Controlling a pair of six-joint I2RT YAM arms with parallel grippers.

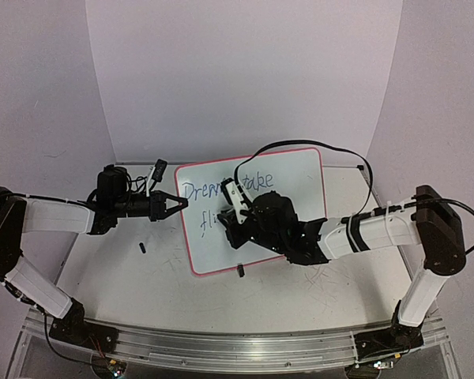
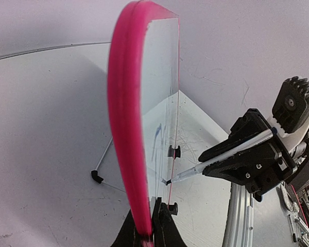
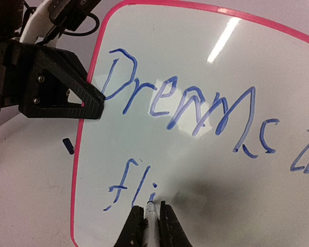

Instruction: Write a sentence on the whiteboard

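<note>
Step in hand: writing, partway through the second line. The whiteboard [image 1: 296,170] sits mid-table between the two arms, propped up and seemingly leaning back on a thin wire leg [image 2: 104,160] behind it. Its writing face is towards the arm bases.

The left gripper [image 1: 178,204] is at the board's left edge. Its jaws are closed tight on the pink rim, pinching it and steadying the board.

The right gripper [image 3: 150,218] is clamped shut on a marker [image 3: 151,210], which sticks out between the fingers. The marker tip touches the board face low on the left side.

Blue text so far: the top line reads roughly "Dreams take", though the top view partly hides it behind the right arm. The second line reads "fli", and the tip rests at the lower end of the "i".

A small dark piece [image 1: 142,248] lies on the table left of the board; can't tell what it is.

Judgement: the sentence is over halfway done and the last word is unfinished, likely "flight". The next move calls for starting the next letter just right of the "i", with light, even tip pressure. Strokes should stay small, so the word fits and keeps level with "fli". The left grip needs to stay firm so the board doesn't rock or slide under the pen. Risk: pushing too hard could tip the board backward or skid the tip.
</note>
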